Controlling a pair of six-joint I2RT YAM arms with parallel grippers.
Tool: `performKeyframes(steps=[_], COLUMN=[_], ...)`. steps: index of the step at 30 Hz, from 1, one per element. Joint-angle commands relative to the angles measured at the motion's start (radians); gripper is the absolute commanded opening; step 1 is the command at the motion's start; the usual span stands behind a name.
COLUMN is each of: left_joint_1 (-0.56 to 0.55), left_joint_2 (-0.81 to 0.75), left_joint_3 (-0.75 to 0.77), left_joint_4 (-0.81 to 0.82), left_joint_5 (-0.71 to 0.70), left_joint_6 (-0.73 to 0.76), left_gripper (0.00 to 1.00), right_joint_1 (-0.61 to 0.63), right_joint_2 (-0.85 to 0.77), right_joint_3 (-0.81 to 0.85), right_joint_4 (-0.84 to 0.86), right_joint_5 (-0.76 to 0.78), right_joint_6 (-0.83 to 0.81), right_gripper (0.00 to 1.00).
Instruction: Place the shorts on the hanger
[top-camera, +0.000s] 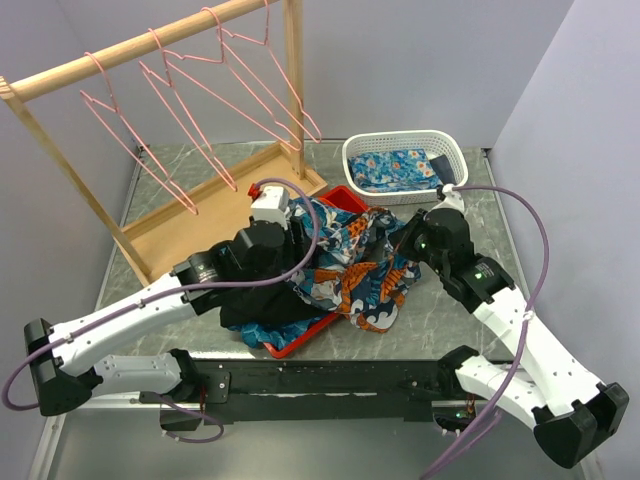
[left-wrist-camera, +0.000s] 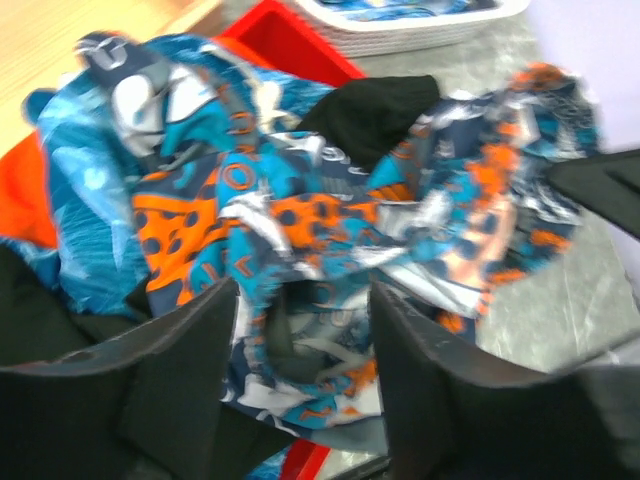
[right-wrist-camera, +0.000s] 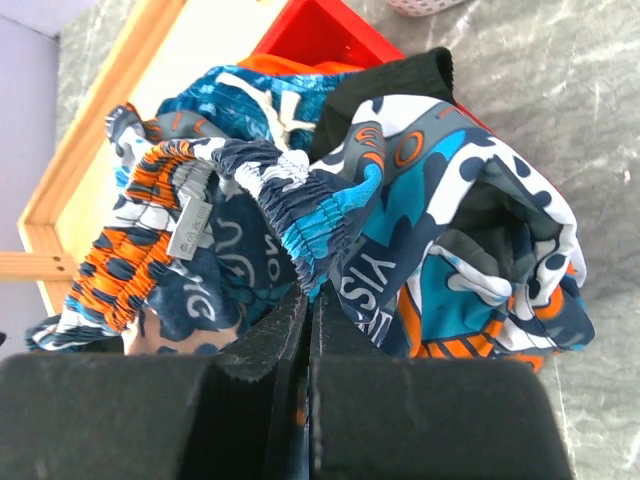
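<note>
The shorts, with a navy, teal, orange and white print, lie crumpled over a red tray at the table's middle. My left gripper is open; in the left wrist view its fingers stand on either side of a fold of the shorts. My right gripper is shut on the shorts; in the right wrist view it pinches the elastic waistband. Several pink wire hangers hang on the wooden rail at back left, apart from both grippers.
A plain black garment lies in the tray under the shorts. A white basket with a folded blue floral cloth stands at back right. The wooden rack's base board lies just behind the tray.
</note>
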Motion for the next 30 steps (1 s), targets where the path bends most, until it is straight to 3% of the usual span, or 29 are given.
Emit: performKeyframes(steps=[1,5,10,16,18,20,24,30], left_joint_1=[0.001,0.001,0.001,0.003,0.013,0.049,0.297,0.423], left_joint_2=[-0.051,-0.082,-0.120,-0.080,-0.057,-0.024,0.035,0.024], left_joint_3=[0.103,0.233,0.425,0.668,0.727,0.748,0.729,0.665], left_joint_4=[0.004,-0.082,-0.240,-0.603,-0.739,-0.777,-0.734,-0.573], left_joint_5=[0.132,0.131,-0.133,-0.576,-0.656,-0.684,-0.597,-0.529], left_joint_6=[0.107,0.137,0.078,-0.102,-0.176,-0.181,-0.075,-0.008], left_gripper=[0.66,0.75,0.73,0.70,0.71,0.71,0.70,0.69], right_joint_1=[-0.005,-0.005,-0.005,-0.003,-0.003,-0.003,-0.002,0.001], right_joint_2=[-0.023,-0.009,0.009,0.041,0.046,0.052,0.063,0.046], right_joint_3=[0.007,0.015,0.023,0.036,0.036,0.035,0.036,0.050], right_joint_4=[0.057,0.058,0.070,0.086,0.092,0.103,0.107,0.081], right_joint_5=[-0.004,-0.011,-0.021,-0.050,-0.062,-0.077,-0.100,-0.100], right_joint_6=[-0.009,-0.020,-0.029,-0.038,-0.038,-0.037,-0.037,-0.049], right_gripper=[0.00,0.00,0.00,0.00,0.00,0.00,0.00,0.00])
